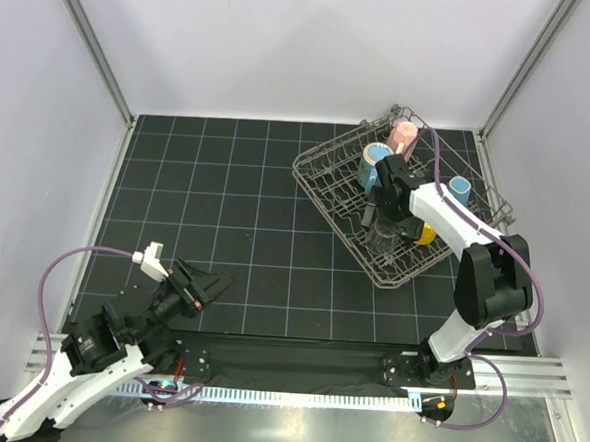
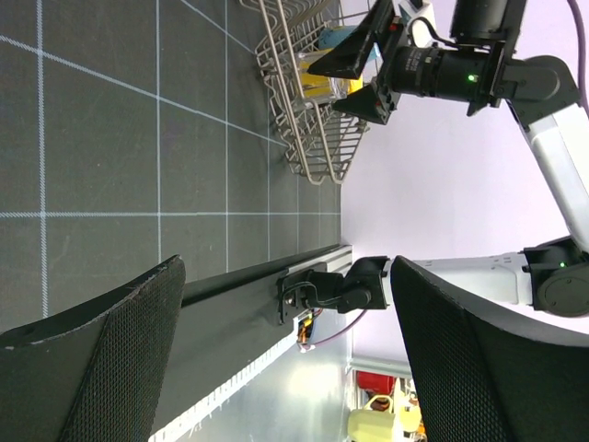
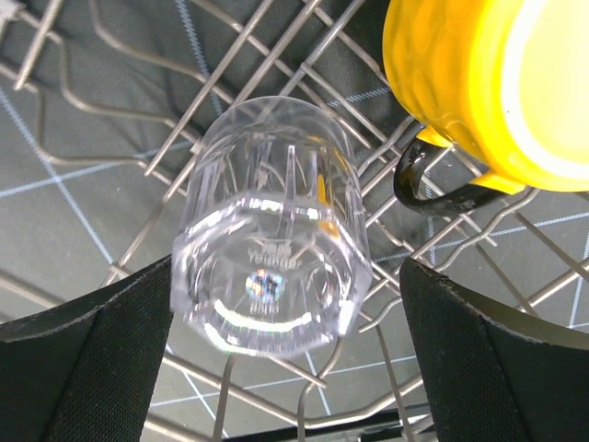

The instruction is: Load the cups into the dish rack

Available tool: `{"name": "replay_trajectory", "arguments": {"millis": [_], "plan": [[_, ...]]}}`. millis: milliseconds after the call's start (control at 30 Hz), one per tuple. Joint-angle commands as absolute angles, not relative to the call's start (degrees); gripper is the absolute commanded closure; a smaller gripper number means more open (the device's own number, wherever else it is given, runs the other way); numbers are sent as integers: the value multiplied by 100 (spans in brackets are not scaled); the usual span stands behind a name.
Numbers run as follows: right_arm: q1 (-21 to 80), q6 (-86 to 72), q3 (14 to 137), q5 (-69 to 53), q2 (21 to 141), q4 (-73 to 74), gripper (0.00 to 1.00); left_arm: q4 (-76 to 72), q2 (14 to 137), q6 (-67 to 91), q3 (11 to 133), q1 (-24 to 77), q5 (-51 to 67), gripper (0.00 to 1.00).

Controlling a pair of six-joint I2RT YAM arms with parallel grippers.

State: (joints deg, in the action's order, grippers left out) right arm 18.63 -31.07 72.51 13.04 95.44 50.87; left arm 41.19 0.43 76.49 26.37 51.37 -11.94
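Observation:
The grey wire dish rack [image 1: 323, 173] stands at the far right. In it are a pink cup [image 1: 404, 136], a blue mug [image 1: 375, 156], a second blue mug [image 1: 459, 188] and a yellow mug [image 1: 427, 232]. My right gripper [image 1: 382, 224] hangs over the rack's near part. In the right wrist view it [image 3: 287, 304] is open around a clear glass tumbler [image 3: 271, 267]. The tumbler stands base up on the rack wires [image 3: 230, 55], beside the yellow mug [image 3: 460, 83]. My left gripper [image 1: 211, 286] is open and empty, raised at the near left [image 2: 285, 350].
The black gridded mat [image 1: 226, 197] covers the table. White walls close in the sides and back. A metal rail [image 1: 296, 366] runs along the near edge. The left wrist view shows the rack [image 2: 304, 138] and the right arm [image 2: 552, 138] far off.

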Motion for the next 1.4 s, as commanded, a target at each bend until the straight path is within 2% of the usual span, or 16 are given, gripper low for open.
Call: {"name": "replay_trajectory", "arguments": {"millis": [0,167,333,433,567,700,733,900,1067,1267,1367], "plan": [[1863,-2892,7199,1205,9115,4949,0,4069,-246,7708,2576,5150,-1116,11],[1881,-2655,7005,994,8545,4773,0,3807,-237,7831,2347,5150,-1064,11],[1934,-2435,7031,826,8131,4825,0,2246,-71,7875,1733,5150,-967,11],[1969,-2224,7049,616,7867,4887,0,1663,648,7718,1512,5142,-967,10],[2048,-2092,6874,448,7419,4817,0,1012,1948,6972,2089,5037,-958,4],[2092,-2083,6514,352,6979,4685,0,975,3416,6031,3177,4256,-12,0],[2100,-2092,6460,282,6857,4650,0,967,3897,5812,3330,3767,374,0],[2144,-2092,6039,-333,6382,4255,0,765,4736,5695,3893,2173,1791,1],[2162,-2074,5731,-720,5881,3868,0,466,4397,6020,3718,986,2786,1],[2162,-2389,4783,-1186,5074,2841,0,475,3045,6371,3042,949,2821,0],[2153,-2968,4117,-1012,4459,2085,0,483,2341,6644,2665,949,2795,0]]}}
